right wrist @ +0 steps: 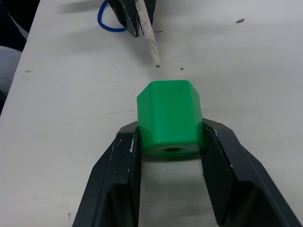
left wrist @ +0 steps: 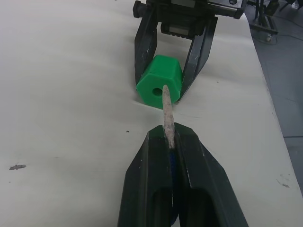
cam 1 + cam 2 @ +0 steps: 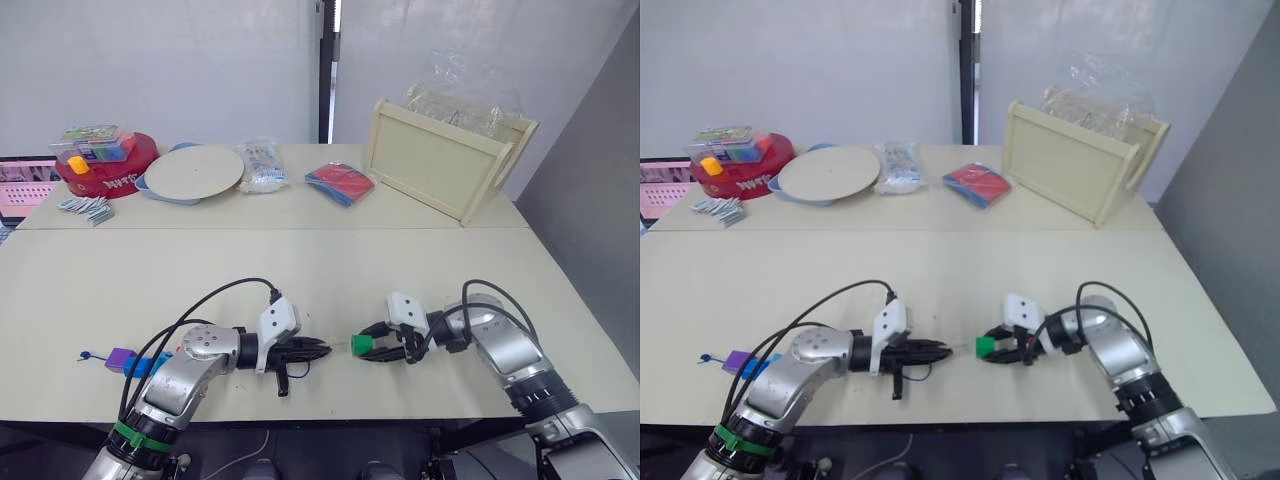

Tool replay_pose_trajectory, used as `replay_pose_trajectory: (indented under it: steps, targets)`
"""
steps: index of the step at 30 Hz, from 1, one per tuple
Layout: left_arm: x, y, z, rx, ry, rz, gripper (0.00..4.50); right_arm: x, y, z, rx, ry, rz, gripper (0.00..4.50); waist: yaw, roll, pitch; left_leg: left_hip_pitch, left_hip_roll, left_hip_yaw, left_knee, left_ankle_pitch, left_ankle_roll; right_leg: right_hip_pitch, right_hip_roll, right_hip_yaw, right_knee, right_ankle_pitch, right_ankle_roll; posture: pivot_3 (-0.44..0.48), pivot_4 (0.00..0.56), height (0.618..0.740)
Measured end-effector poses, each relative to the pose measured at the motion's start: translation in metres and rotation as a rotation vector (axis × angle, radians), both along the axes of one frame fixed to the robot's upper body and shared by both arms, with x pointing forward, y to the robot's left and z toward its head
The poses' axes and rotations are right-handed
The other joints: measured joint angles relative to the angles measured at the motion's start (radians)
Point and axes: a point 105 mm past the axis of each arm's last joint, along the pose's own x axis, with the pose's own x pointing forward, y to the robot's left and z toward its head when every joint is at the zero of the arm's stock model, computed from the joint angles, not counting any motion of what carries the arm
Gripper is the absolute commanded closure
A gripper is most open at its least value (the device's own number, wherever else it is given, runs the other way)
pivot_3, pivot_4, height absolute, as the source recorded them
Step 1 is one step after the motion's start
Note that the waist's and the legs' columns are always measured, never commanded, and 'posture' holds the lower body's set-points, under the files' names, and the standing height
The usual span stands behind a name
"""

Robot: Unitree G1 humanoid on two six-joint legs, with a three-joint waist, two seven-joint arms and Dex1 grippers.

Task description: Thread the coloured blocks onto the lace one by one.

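Your left gripper [image 3: 318,349] is pinched together on the thin dark blue lace [image 2: 166,118], with its pale stiff tip sticking out past the fingertips toward the right. Your right gripper [image 3: 372,345] is clamped on the bright green plastic block with a round hole through it [image 3: 364,346], holding it low over the near edge of the cream table [image 3: 330,275], hole turned toward the tip.

In the left wrist view the tip sits just in front of the block and a little to one side of the hole, not yet inside. That is where this could fail: if you close the gap on this line, the tip probably strikes the block's face beside the hole, and a thin cord held this far back may bend or slide in the grip instead of going in. The tip also looks slightly angled against the bore, so it could jam at the mouth.

A purple block [image 3: 122,357] and a blue block [image 3: 148,364] lie at the near left, apparently already on the lace by its knotted end [image 3: 88,355]. If the lace between them and your left gripper draws tight, it could drag the tip off aim.
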Motion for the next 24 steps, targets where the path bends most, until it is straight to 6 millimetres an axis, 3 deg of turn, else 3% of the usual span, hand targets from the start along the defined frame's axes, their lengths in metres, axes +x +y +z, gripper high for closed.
replay_pose_trajectory:
  steps: [24]
  targets:
    - [0.0019, -0.0089, -0.0083, 0.032, 0.013, -0.043, 4.50, -0.0079, 0.0005, -0.0010, 0.000, 0.022, -0.023, 3.24, 0.000, 0.000, 0.000, 0.000, 0.000, 0.000, 0.000, 0.000, 0.000, 0.000, 0.000, 0.000, 0.000, 0.000, 0.000, 0.000, 0.150, 0.740]
